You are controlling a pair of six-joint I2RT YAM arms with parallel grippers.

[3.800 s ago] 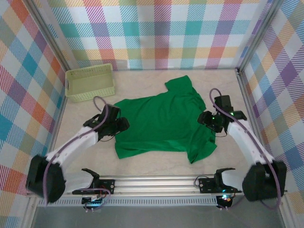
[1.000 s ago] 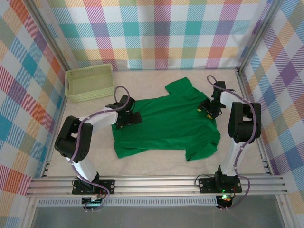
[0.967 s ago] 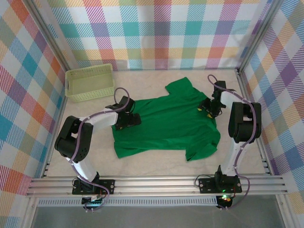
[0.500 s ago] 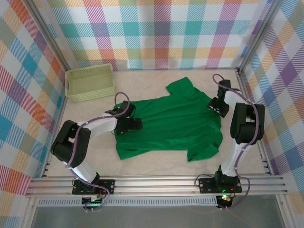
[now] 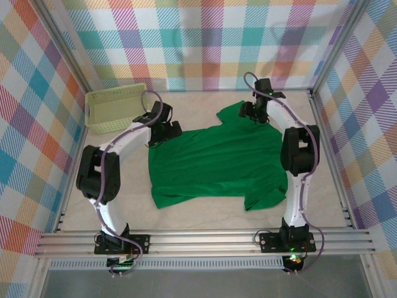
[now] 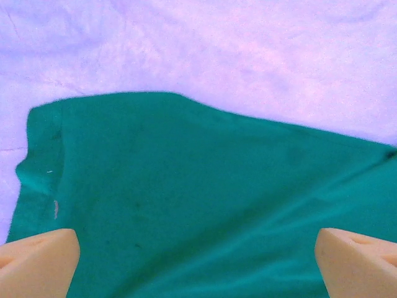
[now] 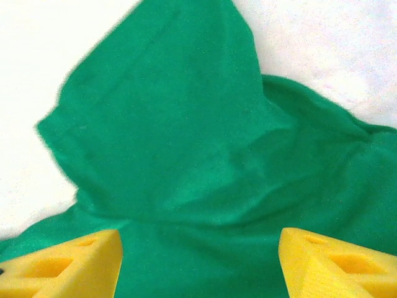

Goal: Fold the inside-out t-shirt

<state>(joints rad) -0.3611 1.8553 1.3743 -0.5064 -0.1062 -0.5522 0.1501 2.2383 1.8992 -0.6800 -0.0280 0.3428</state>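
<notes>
1. The t-shirt (image 5: 217, 162) was laid flat and spread out in the middle of the table (image 5: 198, 218), its straight bottom edge turned to the left and its two sleeves to the right.
2. The far sleeve (image 5: 234, 112) was seen to reach toward the back wall (image 5: 205, 43), and the near sleeve (image 5: 263, 197) toward the front rail (image 5: 205, 236).
3. The left arm (image 5: 127, 139) was stretched to the shirt's far left corner, and the left jaws were held spread wide above the cloth there, with nothing pinched between them.
4. In the left wrist view, the shirt's far edge and rounded corner were shown, with bare table beyond them.
5. The right arm (image 5: 291, 149) was reached over to the far sleeve, and the right jaws were held spread above it, gripping nothing.
6. In the right wrist view, bare table was seen on both sides of the sleeve.
7. A basket (image 5: 121, 124) was set in the far left corner, near the left jaws but apart from the shirt.
8. Strips of bare table were left along the left wall, along the back wall and between the shirt's near edge and the rail; the right strip was narrow and was taken up by the right arm.
</notes>
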